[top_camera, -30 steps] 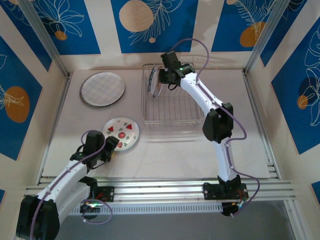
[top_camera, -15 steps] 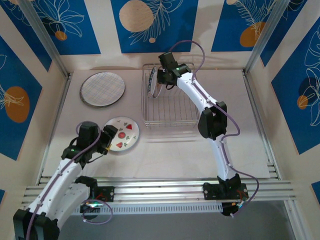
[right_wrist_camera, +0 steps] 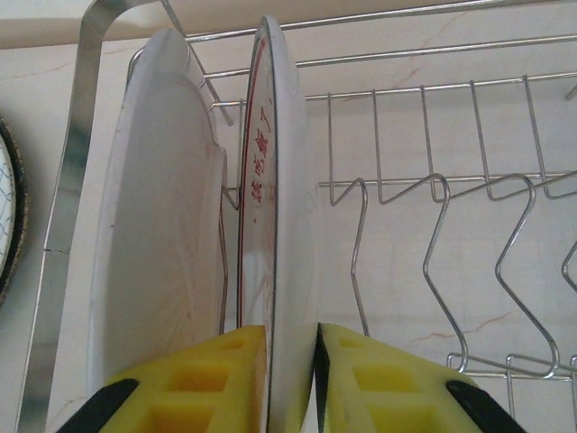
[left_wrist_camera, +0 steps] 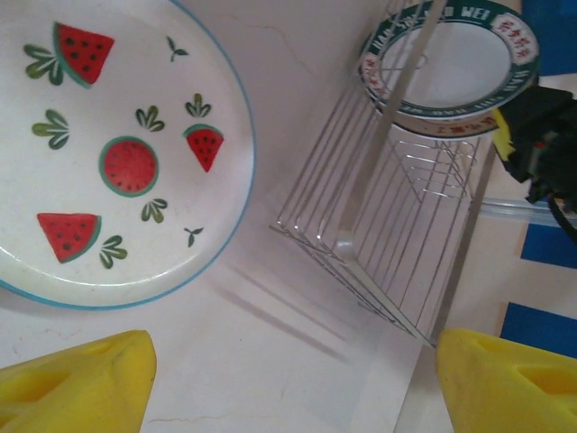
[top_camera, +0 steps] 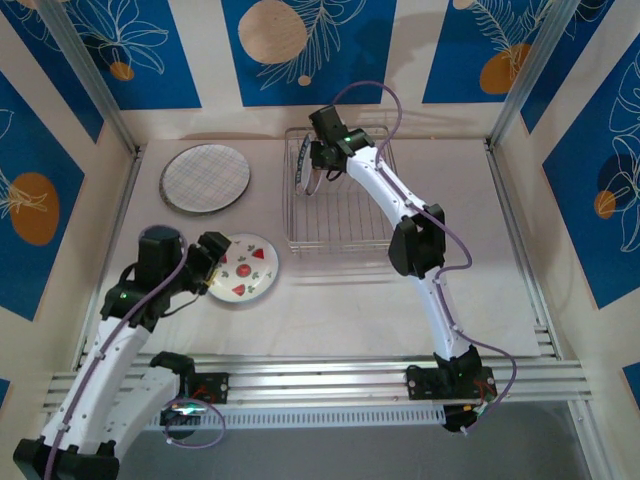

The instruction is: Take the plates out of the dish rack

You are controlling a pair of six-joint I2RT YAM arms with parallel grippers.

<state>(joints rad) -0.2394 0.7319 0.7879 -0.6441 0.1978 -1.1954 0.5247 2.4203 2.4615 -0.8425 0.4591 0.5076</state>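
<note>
Left gripper (top_camera: 213, 262): near left, wide open, empty, just beside watermelon plate (top_camera: 245, 267), unloaded on the table.
Grid plate (top_camera: 205, 178): far left, unloaded.
Dish rack (top_camera: 340, 243): two plates left to unload. Right gripper (right_wrist_camera: 290, 338) pinches white plate; green-rimmed plate (right_wrist_camera: 270, 180) stands beside it.

White arms (top_camera: 378, 183), black joints (top_camera: 413, 248), purple cables (top_camera: 366, 83), yellow jaws.

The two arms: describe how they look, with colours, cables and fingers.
The left arm and right arm have white tubular links with black joint housings. A thin purple cable loops along each, and each carries a small green light. The left gripper and right gripper have chunky yellow fingers; the right's show square recesses and black outer edges.
</note>
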